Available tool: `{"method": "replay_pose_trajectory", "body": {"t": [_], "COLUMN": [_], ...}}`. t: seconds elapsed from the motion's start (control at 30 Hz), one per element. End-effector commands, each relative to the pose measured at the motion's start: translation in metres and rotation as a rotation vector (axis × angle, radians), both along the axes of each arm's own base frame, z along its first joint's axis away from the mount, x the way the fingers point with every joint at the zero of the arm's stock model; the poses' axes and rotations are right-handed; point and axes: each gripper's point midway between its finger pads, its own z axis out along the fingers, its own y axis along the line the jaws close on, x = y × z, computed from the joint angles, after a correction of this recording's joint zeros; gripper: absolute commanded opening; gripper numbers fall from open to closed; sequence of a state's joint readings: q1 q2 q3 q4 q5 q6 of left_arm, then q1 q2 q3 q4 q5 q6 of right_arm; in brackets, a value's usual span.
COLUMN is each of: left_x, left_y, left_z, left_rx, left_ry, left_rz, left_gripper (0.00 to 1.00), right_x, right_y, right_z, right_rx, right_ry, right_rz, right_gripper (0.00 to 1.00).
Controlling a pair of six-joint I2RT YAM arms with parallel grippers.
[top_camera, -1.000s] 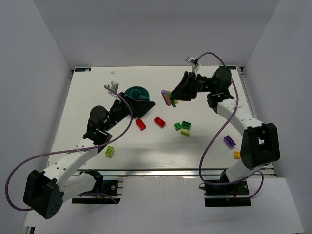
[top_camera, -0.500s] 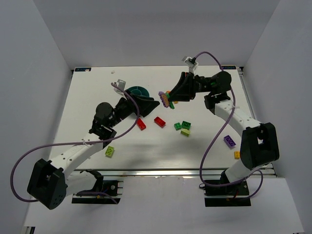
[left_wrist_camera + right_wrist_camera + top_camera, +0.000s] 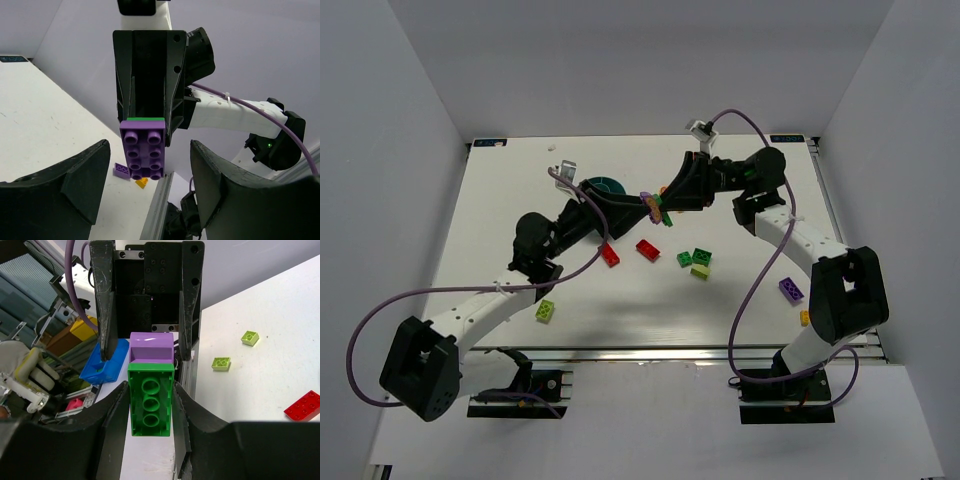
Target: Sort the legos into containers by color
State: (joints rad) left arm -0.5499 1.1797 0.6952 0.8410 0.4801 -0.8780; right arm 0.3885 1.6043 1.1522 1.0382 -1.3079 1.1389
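Observation:
My right gripper (image 3: pixel 150 405) is shut on a green lego (image 3: pixel 150 400) that has a purple lego (image 3: pixel 151 347) stuck to its far end. It holds the pair (image 3: pixel 651 206) in the air right of the teal bowl of containers (image 3: pixel 604 186), which my left arm partly hides. My left gripper (image 3: pixel 150 160) faces it, open. Its fingers (image 3: pixel 103 300) stand either side of the purple lego (image 3: pixel 143 148), with a gap on both sides. On the table lie two red legos (image 3: pixel 609 254) (image 3: pixel 647 248), a green cluster (image 3: pixel 696 261), a lime one (image 3: pixel 546 311), a purple one (image 3: pixel 790 289) and an orange one (image 3: pixel 806 317).
Both arms reach over the middle of the white table (image 3: pixel 500 230) and meet above it. White walls close in the back and sides. A blue bin (image 3: pixel 107 365) shows beyond the table's near edge in the right wrist view.
The right gripper has carried the green and purple pair leftward. The left gripper has risen and moved right, so its fingers now flank the purple lego.

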Motion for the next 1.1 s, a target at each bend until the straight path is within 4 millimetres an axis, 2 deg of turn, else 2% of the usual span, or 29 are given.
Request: {"method": "replay_pose_trajectory", "body": {"t": [0.0,0.2,0.3,0.33,0.43,0.5,0.57,0.73,0.93,1.07], "left_x": [-0.007,-0.005,-0.004,-0.004,-0.006,-0.007,-0.007,-0.006,0.006,0.020], "left_y": [-0.004,-0.007,-0.009,-0.009,-0.009,-0.009,-0.006,0.011,0.049,0.075], "left_z": [0.010,0.009,0.008,0.009,0.011,0.011,0.007,-0.001,-0.013,-0.027], "left_rx": [-0.028,-0.032,-0.029,-0.030,-0.036,-0.031,-0.011,0.036,0.096,0.157], "left_ry": [-0.024,-0.019,-0.018,-0.021,-0.031,-0.042,-0.039,-0.051,-0.026,0.020], "left_rz": [-0.035,-0.044,-0.048,-0.050,-0.057,-0.056,-0.042,0.025,0.126,0.207], "left_gripper": [0.74,0.64,0.46,0.34,0.21,0.06,0.00,0.00,0.00,0.00], "right_x": [0.000,0.000,-0.001,-0.001,-0.001,-0.002,-0.001,0.009,0.030,0.045], "right_y": [0.004,0.004,0.005,0.005,0.004,0.004,0.003,-0.001,-0.006,-0.003], "right_z": [0.009,0.007,0.006,0.006,0.003,0.004,0.005,0.014,0.017,0.004], "right_rx": [0.025,0.021,0.018,0.016,0.010,0.012,0.013,0.020,0.010,-0.037], "right_ry": [-0.051,-0.049,-0.050,-0.051,-0.051,-0.057,-0.075,-0.113,-0.164,-0.199], "right_rz": [-0.005,-0.007,-0.005,-0.004,0.000,0.001,0.002,-0.012,-0.055,-0.094], "right_gripper": [0.00,0.00,0.00,0.00,0.00,0.00,0.00,0.00,0.00,0.00]}}
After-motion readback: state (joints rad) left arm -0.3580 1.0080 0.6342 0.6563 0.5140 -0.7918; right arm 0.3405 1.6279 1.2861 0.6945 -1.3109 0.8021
